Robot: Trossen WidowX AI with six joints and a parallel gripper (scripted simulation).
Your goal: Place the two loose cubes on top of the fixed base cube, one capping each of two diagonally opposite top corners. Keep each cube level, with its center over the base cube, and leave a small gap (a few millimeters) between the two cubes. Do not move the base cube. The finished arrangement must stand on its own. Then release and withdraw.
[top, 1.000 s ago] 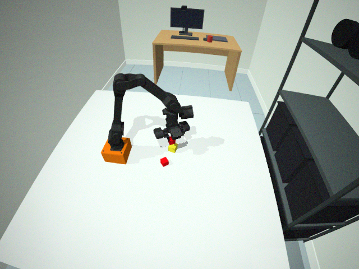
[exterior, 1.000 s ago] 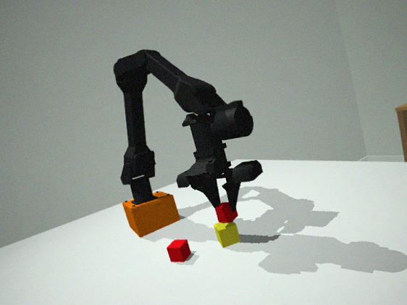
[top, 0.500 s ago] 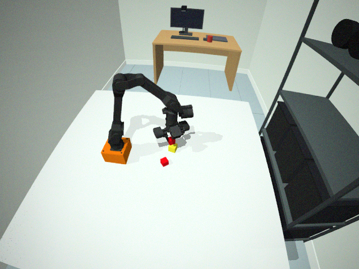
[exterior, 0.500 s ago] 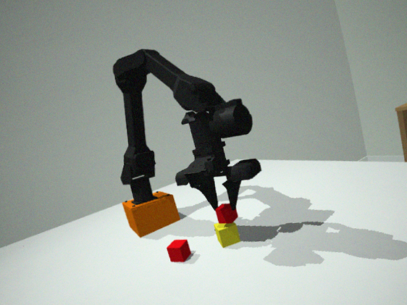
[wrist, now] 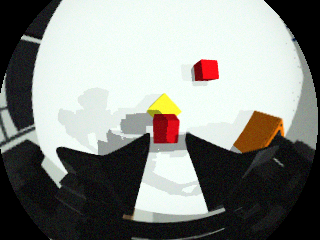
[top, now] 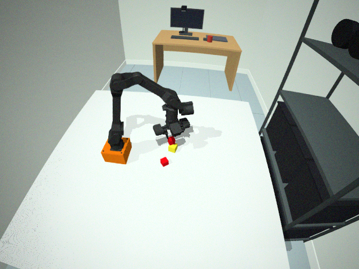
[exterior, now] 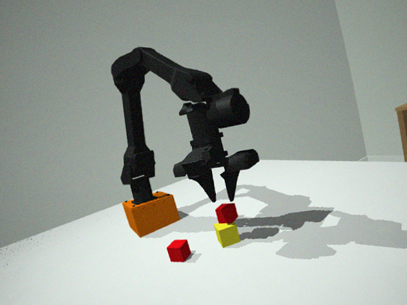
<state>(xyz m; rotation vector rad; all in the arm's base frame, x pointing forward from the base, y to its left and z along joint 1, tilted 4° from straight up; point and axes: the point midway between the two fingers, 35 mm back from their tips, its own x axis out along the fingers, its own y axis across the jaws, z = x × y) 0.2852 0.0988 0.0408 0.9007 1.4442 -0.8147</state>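
The yellow base cube (top: 172, 148) (exterior: 227, 235) (wrist: 163, 104) sits on the table. One red cube (top: 171, 140) (exterior: 226, 213) (wrist: 165, 130) rests on its top, over the back corner as the top view shows it; whether it is quite level is hard to tell. The other red cube (top: 164, 161) (exterior: 178, 250) (wrist: 207, 70) lies on the table, apart from the base cube. My gripper (exterior: 222, 201) (wrist: 168, 136) is partly open and empty, pointing down. Its fingertips stand just above the upper red cube, clear of it. In the top view the fingertips are mostly hidden.
The orange arm base (top: 115, 154) (exterior: 153, 216) (wrist: 257, 131) stands on the white table (top: 174, 208) to the left in the top and exterior views. A dark shelf rack (top: 318, 121) stands along the table's right side. A wooden desk (top: 197, 47) stands behind.
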